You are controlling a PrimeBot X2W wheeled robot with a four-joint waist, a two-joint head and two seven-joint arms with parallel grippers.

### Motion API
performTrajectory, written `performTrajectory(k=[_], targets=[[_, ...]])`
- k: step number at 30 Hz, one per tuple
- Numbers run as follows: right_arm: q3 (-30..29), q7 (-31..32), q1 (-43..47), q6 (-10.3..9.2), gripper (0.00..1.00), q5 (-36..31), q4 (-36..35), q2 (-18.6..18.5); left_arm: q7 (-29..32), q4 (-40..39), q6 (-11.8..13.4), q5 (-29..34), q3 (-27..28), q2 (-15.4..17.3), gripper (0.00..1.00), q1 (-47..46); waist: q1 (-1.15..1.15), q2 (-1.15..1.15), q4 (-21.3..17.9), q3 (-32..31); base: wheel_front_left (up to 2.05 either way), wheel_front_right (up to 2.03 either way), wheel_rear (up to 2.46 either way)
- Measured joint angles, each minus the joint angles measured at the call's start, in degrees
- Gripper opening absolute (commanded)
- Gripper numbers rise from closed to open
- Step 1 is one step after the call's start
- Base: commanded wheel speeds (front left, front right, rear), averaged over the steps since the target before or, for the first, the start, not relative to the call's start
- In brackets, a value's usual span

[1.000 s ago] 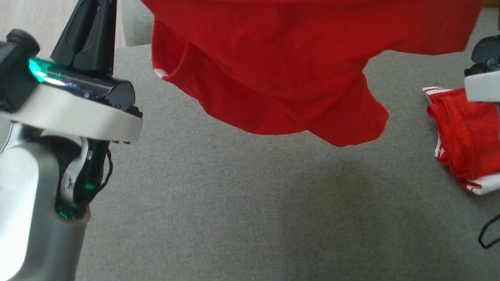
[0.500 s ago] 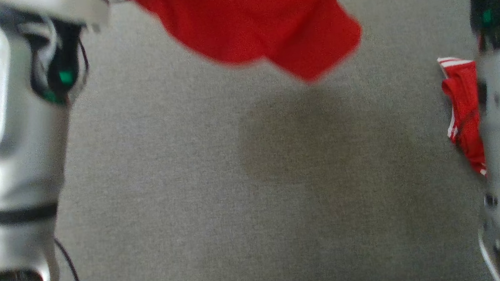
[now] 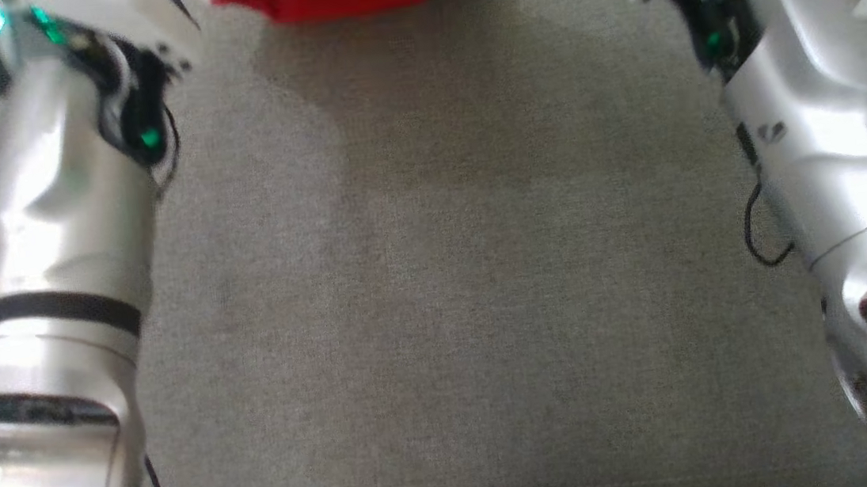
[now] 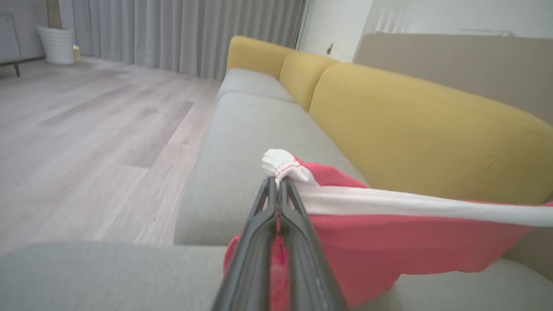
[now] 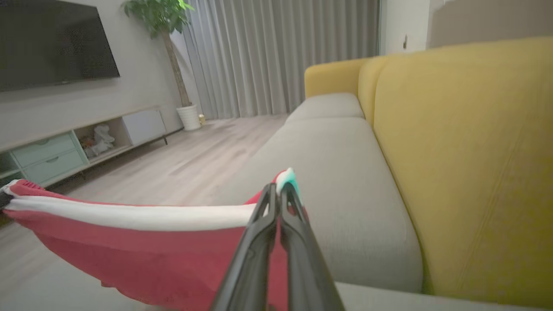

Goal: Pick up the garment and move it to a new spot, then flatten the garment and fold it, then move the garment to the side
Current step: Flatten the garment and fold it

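Both hands are pinched shut on the white-banded edge of the red garment (image 4: 389, 242), left hand (image 4: 276, 183) and right hand (image 5: 278, 190) holding it stretched above the sofa seat (image 3: 440, 314). A second ago far more cloth hung into the head view; the carry looks under way.

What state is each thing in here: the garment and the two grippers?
garment: held up by its white band, stretched between both grippers, red cloth hanging over the grey seat.
left gripper: shut on one end of the band.
right gripper: shut on the other end.
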Motion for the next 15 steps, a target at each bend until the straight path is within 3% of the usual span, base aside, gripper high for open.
performTrajectory(k=[7, 15], targets=[[4.43, -3.08, 8.15, 0.0, 0.0, 4.6, 4.92, 0.11, -0.05, 2.56, -1.03, -1.45, 0.94, -1.92, 0.0, 9.68, 0.0, 0.0, 1.22, 0.73, 0.0, 0.0, 0.0], [4.21, -7.16, 25.82, 0.0, 0.0, 7.32, 3.19, 0.11, -0.04, -6.59, -1.26, 0.27, 1.62, -2.91, 0.0, 26.64, -0.01, 0.0, 1.96, -1.87, 0.0, 0.0, 0.0]])
